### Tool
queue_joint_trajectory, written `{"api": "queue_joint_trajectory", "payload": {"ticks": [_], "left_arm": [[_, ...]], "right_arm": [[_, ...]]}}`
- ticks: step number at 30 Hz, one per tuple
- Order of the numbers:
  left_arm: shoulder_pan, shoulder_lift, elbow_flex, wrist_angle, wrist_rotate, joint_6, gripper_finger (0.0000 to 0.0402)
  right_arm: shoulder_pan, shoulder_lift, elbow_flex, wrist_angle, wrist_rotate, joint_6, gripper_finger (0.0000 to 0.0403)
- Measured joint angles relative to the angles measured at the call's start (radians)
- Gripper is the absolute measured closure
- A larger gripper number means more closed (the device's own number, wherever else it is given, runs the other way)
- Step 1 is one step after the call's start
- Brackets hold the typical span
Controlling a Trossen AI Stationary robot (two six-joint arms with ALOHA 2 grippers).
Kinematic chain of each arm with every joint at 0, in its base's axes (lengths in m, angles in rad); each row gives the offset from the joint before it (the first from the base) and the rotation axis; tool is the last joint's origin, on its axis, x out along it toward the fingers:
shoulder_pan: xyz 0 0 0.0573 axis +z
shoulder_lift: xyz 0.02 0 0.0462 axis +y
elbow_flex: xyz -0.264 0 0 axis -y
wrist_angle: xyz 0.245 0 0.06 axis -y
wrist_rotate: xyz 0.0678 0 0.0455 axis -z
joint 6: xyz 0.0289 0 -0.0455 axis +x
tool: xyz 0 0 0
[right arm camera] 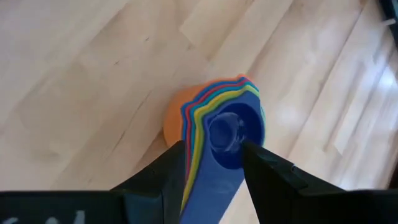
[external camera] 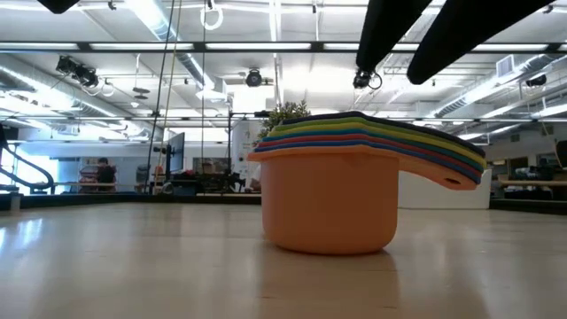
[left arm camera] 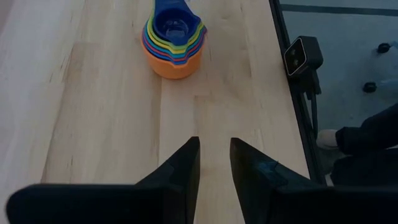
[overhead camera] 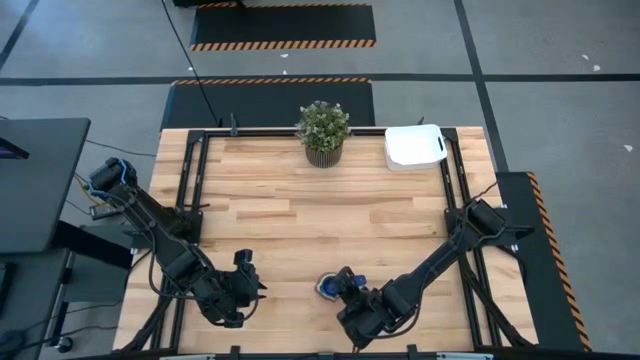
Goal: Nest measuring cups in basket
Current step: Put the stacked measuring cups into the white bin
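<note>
Seven nested cups point(overhead camera: 331, 286) sit near the table's point(overhead camera: 300, 210) near edge, handles between the right gripper's point(right arm camera: 211, 158) spread fingers; left gripper point(left arm camera: 214, 165) slightly parted, empty.

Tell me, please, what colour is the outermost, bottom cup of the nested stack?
Orange, clearest in the low view.

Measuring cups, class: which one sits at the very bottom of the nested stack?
The orange cup, the largest. It alone rests on the table, with every other cup stacked inside it and the blue cup on top.
</note>
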Motion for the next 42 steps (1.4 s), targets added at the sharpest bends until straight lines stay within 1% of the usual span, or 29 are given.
{"api": "queue_joint_trajectory", "payload": {"ticks": [6,11,16,18,21,25,27,29,32,35,42], "left_arm": [[0.0,0.0,0.0,0.0,0.0,0.004,0.0306],[0.0,0.0,0.0,0.0,0.0,0.004,0.0306],[0.0,0.0,0.0,0.0,0.0,0.005,0.0306],[0.0,0.0,0.0,0.0,0.0,0.005,0.0306],[0.0,0.0,0.0,0.0,0.0,0.005,0.0306],[0.0,0.0,0.0,0.0,0.0,0.005,0.0306],[0.0,0.0,0.0,0.0,0.0,0.005,0.0306],[0.0,0.001,0.0,0.0,0.0,0.005,0.0306],[0.0,0.001,0.0,0.0,0.0,0.005,0.0306],[0.0,0.001,0.0,0.0,0.0,0.005,0.0306],[0.0,0.002,0.0,0.0,0.0,0.006,0.0306]], "right_arm": [[0.024,0.0,-0.025,0.006,0.003,-0.012,0.0242],[0.038,0.0,-0.07,0.06,0.007,-0.054,0.0242],[0.044,0.0,-0.077,0.092,0.071,-0.076,0.0242],[0.044,0.0,-0.077,0.099,0.081,-0.07,0.0242],[0.034,0.0,-0.077,0.108,0.063,-0.024,0.0241],[0.013,0.0,-0.077,0.117,-0.01,0.082,0.0233],[0.003,0.0,-0.077,0.118,-0.019,0.148,0.0226],[-0.006,0.0,-0.077,0.118,-0.028,0.172,0.0219],[-0.012,0.0,-0.077,0.118,-0.029,0.15,0.0209],[-0.012,0.0,-0.077,0.118,-0.031,0.095,0.0202],[-0.012,0.0,-0.077,0.116,-0.023,-0.013,0.0202]]}}
